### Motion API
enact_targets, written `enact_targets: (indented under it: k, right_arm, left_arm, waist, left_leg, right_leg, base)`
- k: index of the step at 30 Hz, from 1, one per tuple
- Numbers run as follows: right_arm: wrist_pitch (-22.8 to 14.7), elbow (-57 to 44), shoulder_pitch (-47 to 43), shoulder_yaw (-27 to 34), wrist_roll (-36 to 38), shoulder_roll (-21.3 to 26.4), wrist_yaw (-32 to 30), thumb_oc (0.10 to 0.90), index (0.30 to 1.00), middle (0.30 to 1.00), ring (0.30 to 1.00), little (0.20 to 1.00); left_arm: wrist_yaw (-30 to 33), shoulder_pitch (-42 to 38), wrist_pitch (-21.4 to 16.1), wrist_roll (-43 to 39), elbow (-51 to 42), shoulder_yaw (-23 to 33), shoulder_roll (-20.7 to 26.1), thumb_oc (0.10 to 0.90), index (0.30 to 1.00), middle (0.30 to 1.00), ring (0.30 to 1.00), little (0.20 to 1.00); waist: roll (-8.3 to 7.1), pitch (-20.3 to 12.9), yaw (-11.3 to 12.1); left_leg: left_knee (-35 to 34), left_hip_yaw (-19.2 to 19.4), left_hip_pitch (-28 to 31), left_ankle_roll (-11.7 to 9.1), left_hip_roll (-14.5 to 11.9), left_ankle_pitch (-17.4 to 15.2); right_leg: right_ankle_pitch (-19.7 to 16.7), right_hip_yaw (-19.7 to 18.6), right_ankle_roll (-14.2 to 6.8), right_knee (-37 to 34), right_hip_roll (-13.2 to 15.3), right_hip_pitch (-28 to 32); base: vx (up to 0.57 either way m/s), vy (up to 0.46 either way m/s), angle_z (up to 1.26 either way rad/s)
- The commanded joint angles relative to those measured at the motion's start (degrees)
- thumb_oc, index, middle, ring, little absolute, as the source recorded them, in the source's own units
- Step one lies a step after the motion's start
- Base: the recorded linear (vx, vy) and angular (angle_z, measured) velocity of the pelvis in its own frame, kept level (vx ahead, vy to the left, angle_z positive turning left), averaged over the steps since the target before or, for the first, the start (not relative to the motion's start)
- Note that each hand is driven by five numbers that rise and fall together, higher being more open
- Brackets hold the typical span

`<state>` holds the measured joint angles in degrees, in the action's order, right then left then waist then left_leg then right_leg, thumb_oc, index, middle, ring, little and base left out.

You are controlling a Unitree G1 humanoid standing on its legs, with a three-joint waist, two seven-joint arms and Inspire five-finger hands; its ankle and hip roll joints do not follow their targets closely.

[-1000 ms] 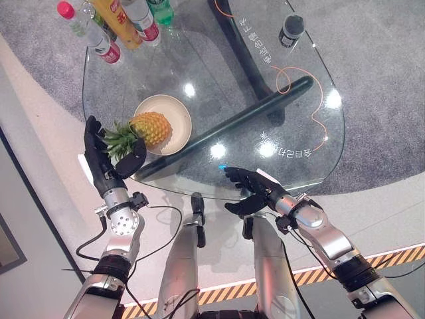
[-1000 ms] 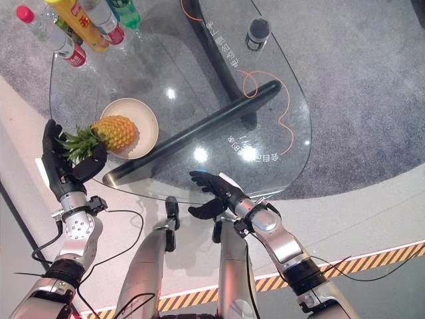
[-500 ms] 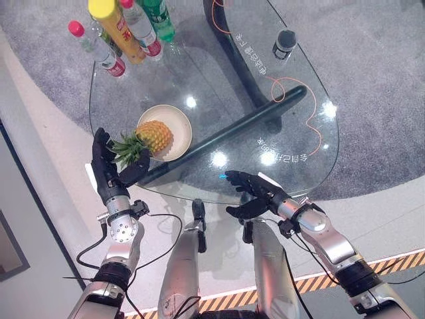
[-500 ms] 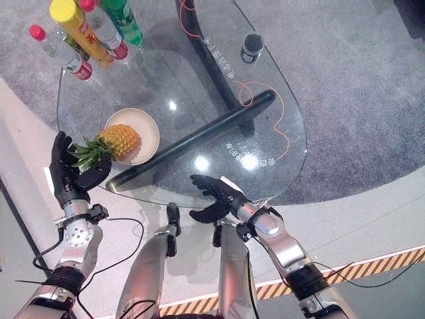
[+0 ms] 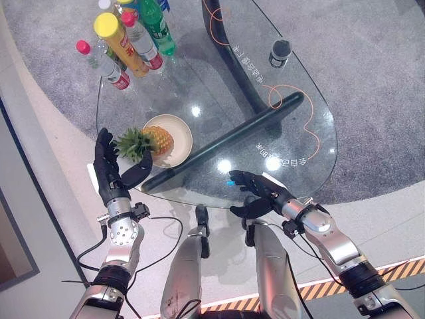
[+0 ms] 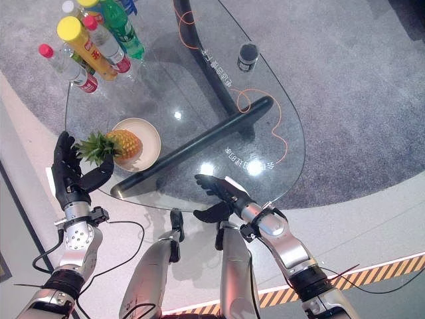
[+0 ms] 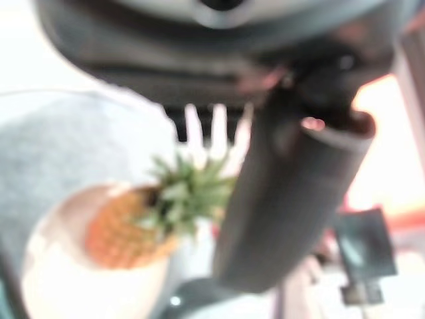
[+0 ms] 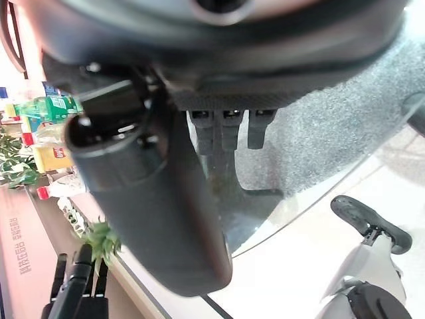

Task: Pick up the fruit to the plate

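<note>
Left eye view: I see the pineapple (image 5: 154,141) lying on the plate (image 5: 180,127), crown overhanging the left rim. My left hand (image 5: 109,169) is spread just beside the leaves (a careless brush could roll it off); right hand (image 5: 259,193) relaxed, holding nothing.

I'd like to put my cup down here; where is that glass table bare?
Bare glass lies between the plate holding the pineapple and the dark cup, and along the near edge by the right hand. The far-left corner is crowded with bottles.
</note>
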<state>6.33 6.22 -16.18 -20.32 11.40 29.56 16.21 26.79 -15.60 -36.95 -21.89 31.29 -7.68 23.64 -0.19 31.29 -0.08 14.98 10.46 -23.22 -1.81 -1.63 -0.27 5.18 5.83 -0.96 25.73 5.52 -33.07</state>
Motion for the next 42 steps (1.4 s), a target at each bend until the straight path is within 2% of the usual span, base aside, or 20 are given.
enact_targets:
  k: [1, 9, 15, 19, 27, 34, 42]
  right_arm:
    - [-3.4, -7.8, 0.5, 1.5, 2.6, 0.7, 2.1, 0.800, 0.900, 0.900, 0.900, 0.900]
    - [-3.4, -7.7, 0.9, 1.4, 2.6, 0.8, 1.8, 0.800, 0.900, 0.900, 0.900, 0.900]
    - [-3.2, -7.2, 1.3, 1.5, 1.4, 0.4, 1.7, 0.800, 0.900, 0.900, 0.900, 0.900]
    - [-3.5, -7.2, 2.3, 1.7, 0.8, 0.1, 1.8, 0.800, 0.900, 0.900, 0.900, 0.900]
    - [-5.7, -5.6, 6.7, 3.4, 0.0, -0.7, 4.9, 0.800, 0.900, 0.900, 0.900, 0.900]
    - [-5.3, -3.2, 12.1, 4.6, 2.0, -2.6, 8.1, 0.800, 0.900, 0.900, 0.900, 0.900]
    - [-4.0, 3.4, 16.3, 5.7, 2.0, -6.7, 8.0, 0.800, 0.900, 0.900, 0.900, 0.900]
  left_arm:
    - [1.5, -0.2, -7.5, 3.7, -7.0, 4.0, 4.5, 0.800, 0.900, 0.900, 0.900, 0.900]
    - [1.3, -0.5, -8.2, 5.6, -11.1, 4.2, 5.1, 0.800, 0.900, 0.900, 0.900, 0.900]
    - [1.0, -0.2, -6.9, 5.6, -13.9, 4.4, 5.2, 0.800, 0.900, 0.900, 0.900, 0.900]
    - [1.3, 0.8, -6.5, 5.0, -14.0, 4.5, 4.9, 0.800, 0.900, 0.900, 0.900, 0.900]
    - [-2.0, 5.1, -4.9, 0.6, -12.5, 6.0, 2.5, 0.800, 0.900, 0.900, 0.900, 0.900]
    - [-7.1, 11.0, 0.4, -5.1, -9.4, 6.4, -0.4, 0.800, 0.900, 0.900, 0.900, 0.900]
    - [-8.8, 16.6, 6.7, -5.6, -1.6, 5.4, -4.7, 0.800, 0.900, 0.900, 0.900, 0.900]
  waist:
    - [1.01, -1.5, -0.4]
    - [1.52, -1.5, -0.5]
    - [2.01, -1.5, -0.6]
    - [1.74, -1.5, -0.5]
    - [0.57, -1.8, 0.4]
    - [-0.29, -7.2, 1.5]
    - [-2.01, -14.7, 2.6]
  left_leg:
    - [5.3, -1.0, -2.0, 0.7, 3.9, -3.2]
    - [5.6, -1.0, -0.9, 0.6, 4.1, -3.5]
    - [5.6, -0.9, 1.0, 0.5, 4.3, -3.8]
    - [5.0, -0.9, 2.5, 0.4, 4.1, -3.8]
    - [1.0, -2.4, 10.2, 0.0, 4.4, -3.5]
    - [-5.4, -4.4, 15.4, -0.8, 4.9, -2.0]
    - [-12.0, -5.7, 22.0, -0.8, 4.3, -1.6]
  right_leg:
    - [-0.9, 5.6, -2.3, -2.6, 0.0, 4.8]
    - [-0.6, 5.2, -1.9, -2.6, 0.1, 6.0]
    - [-0.3, 5.1, -1.5, -3.2, 0.2, 8.3]
    - [-0.2, 5.0, -1.5, -4.2, 0.0, 10.1]
    - [-0.3, 5.8, -2.0, -9.3, -0.4, 19.4]
    - [-1.0, 6.5, -2.4, -15.8, -1.2, 26.2]
    - [-1.6, 7.0, -2.4, -21.3, -2.2, 33.0]
  base:
    - [0.00, 0.000, 0.00]
    - [0.00, -0.001, 0.00]
    - [0.01, 0.001, 0.00]
    - [0.00, 0.000, 0.00]
    - [0.00, 0.000, 0.00]
    - [0.02, -0.006, 0.12]
    - [0.03, 0.001, 0.11]
